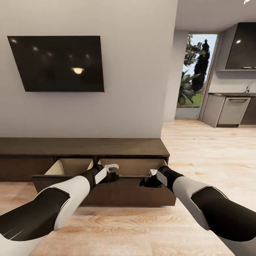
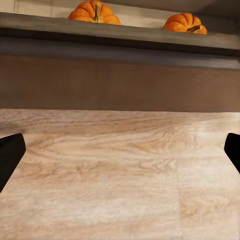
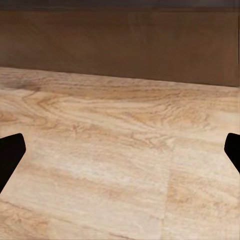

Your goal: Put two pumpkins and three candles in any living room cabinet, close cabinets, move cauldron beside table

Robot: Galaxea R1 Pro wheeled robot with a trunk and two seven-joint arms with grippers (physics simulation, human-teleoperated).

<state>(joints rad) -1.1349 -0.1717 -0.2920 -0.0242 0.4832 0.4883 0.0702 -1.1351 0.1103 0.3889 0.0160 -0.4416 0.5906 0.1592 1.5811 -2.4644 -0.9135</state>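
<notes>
The cabinet [image 1: 85, 146] is a long, low dark-brown unit against the wall, with two drawers pulled out; their pale insides show behind the drawer front [image 1: 106, 193]. Both pumpkins [image 2: 94, 12] [image 2: 185, 23] lie inside the drawer, seen over its front edge in the left wrist view. My left gripper [image 1: 115, 176] hovers at the drawer's front edge, open and holding nothing, its dark fingers [image 2: 10, 155] spread wide. My right gripper [image 1: 145, 181] hangs beside it in front of the drawer, also open with its fingers [image 3: 10, 155] apart. The candles, cauldron and table are out of view.
A black TV [image 1: 58, 64] hangs on the wall above the cabinet. A light wood floor [image 1: 206, 149] runs right toward a kitchen counter [image 1: 231, 106] and a glass door [image 1: 197, 78].
</notes>
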